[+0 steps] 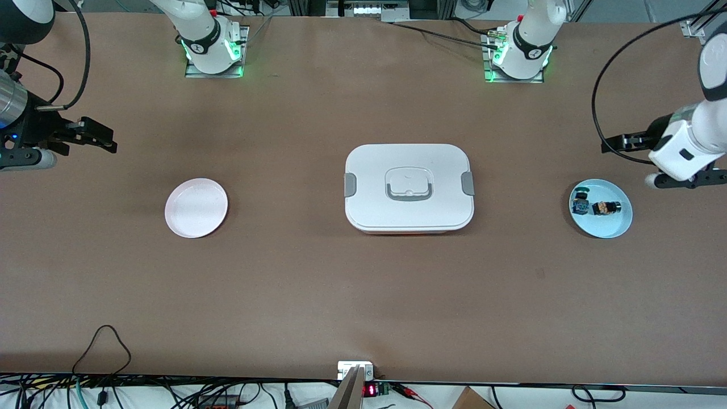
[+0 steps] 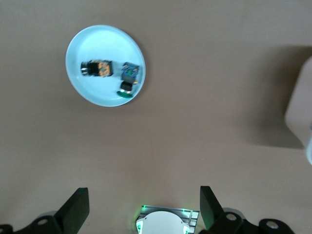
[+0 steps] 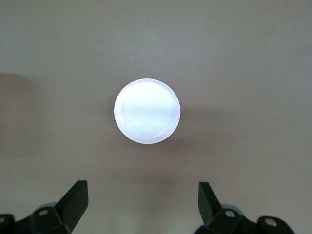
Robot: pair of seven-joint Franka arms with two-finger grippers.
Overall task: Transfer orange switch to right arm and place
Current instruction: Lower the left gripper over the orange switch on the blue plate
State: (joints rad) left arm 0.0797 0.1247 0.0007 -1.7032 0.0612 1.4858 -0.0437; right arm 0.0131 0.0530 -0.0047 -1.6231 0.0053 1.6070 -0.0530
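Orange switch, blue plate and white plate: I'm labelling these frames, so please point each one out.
orange switch point(image 1: 604, 208), front view, on its body.
blue plate point(image 1: 616, 227), front view, on a bare part near the rim.
white plate point(image 3: 146, 110), right wrist view, on its bare centre.

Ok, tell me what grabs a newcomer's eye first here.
A big white lidded box sits mid-table. Toward the left arm's end, a light blue plate holds the orange switch beside a blue-green switch, with the open left tool up near it. The right tool hangs open near an empty pink plate.
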